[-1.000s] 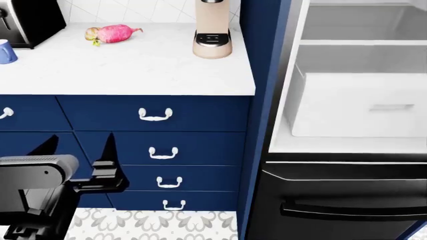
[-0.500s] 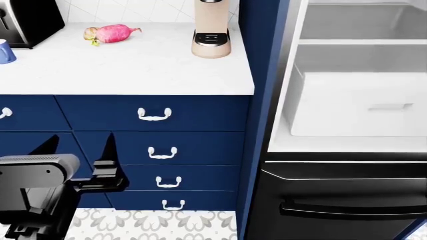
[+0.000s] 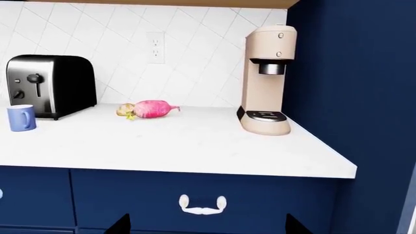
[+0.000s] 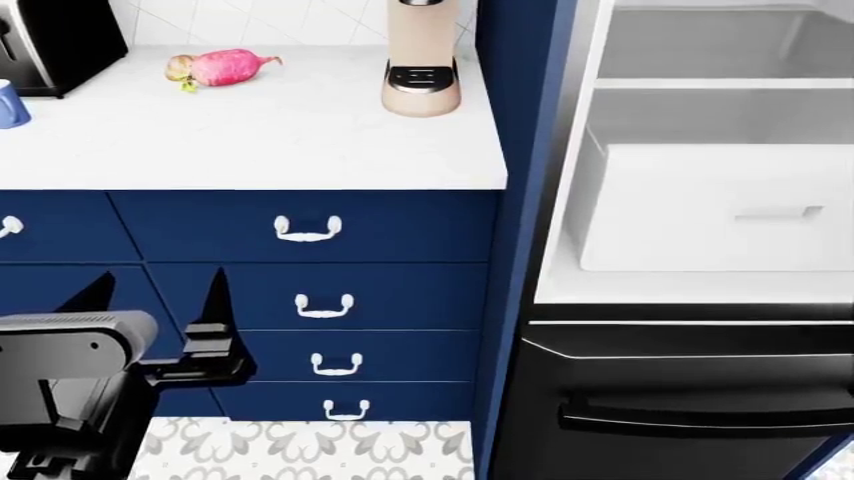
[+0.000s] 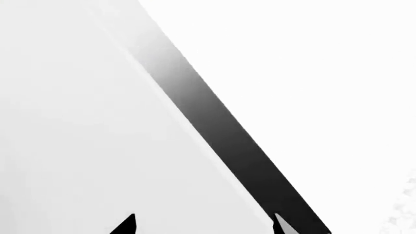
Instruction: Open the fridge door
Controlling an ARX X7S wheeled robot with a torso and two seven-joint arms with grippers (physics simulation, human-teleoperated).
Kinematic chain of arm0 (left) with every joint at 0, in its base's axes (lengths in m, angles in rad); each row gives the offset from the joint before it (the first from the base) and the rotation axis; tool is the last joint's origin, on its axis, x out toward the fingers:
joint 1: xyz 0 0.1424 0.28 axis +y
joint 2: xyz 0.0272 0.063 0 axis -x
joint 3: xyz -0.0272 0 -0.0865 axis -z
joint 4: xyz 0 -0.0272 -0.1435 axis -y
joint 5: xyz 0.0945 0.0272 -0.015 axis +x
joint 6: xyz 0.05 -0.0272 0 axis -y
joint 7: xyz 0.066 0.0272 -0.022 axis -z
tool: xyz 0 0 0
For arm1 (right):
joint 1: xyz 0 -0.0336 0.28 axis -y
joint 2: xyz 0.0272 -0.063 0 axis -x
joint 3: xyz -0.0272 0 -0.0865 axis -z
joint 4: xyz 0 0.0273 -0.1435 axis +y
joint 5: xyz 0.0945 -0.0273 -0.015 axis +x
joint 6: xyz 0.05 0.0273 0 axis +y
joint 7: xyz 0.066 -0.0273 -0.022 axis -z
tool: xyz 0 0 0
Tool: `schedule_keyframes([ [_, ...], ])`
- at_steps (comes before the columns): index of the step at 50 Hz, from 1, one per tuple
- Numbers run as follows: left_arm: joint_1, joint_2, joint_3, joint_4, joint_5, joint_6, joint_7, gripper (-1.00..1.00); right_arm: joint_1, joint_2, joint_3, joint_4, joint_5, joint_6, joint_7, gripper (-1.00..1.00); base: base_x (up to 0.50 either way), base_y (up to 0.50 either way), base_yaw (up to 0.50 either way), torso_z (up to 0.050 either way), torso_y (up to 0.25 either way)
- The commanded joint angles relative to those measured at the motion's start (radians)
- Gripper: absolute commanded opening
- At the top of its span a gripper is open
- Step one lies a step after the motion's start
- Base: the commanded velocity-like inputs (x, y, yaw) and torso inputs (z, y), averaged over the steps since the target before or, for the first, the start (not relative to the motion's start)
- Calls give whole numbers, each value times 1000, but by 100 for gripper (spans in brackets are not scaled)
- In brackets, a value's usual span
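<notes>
Head view shifts slightly right versus 1.0 s ago; counter items drift left. Left gripper (image 4: 154, 290) stays low before the navy drawers (image 4: 320, 300), fingers spread, empty. Right gripper (image 5: 201, 225) tips apart, empty, facing white surfaces. Fridge interior (image 4: 707, 200) exposed; door itself unseen.

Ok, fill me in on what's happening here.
A two-armed robot is working on opening a fridge. In the head view the fridge interior, with white shelves and a white bin, is already exposed; the door itself isn't seen. The left gripper hangs open, holding nothing, before the navy drawers. The right gripper faces a blank white surface.
</notes>
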Motion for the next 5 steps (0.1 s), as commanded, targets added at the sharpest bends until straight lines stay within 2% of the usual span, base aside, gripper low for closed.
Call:
schedule_keyframes([
  [1,6,-2,3,-1,3,6,1,100,-640,-112,122,-568,284,310,2,100,0,0,0,0,0],
  [2,6,-2,3,-1,3,7,1,100,-738,-113,162,-649,297,334,13,100,0,0,0,0,0],
  [5,6,-3,4,-1,3,8,0,100,-781,-115,202,-695,308,359,22,100,0,0,0,0,0],
])
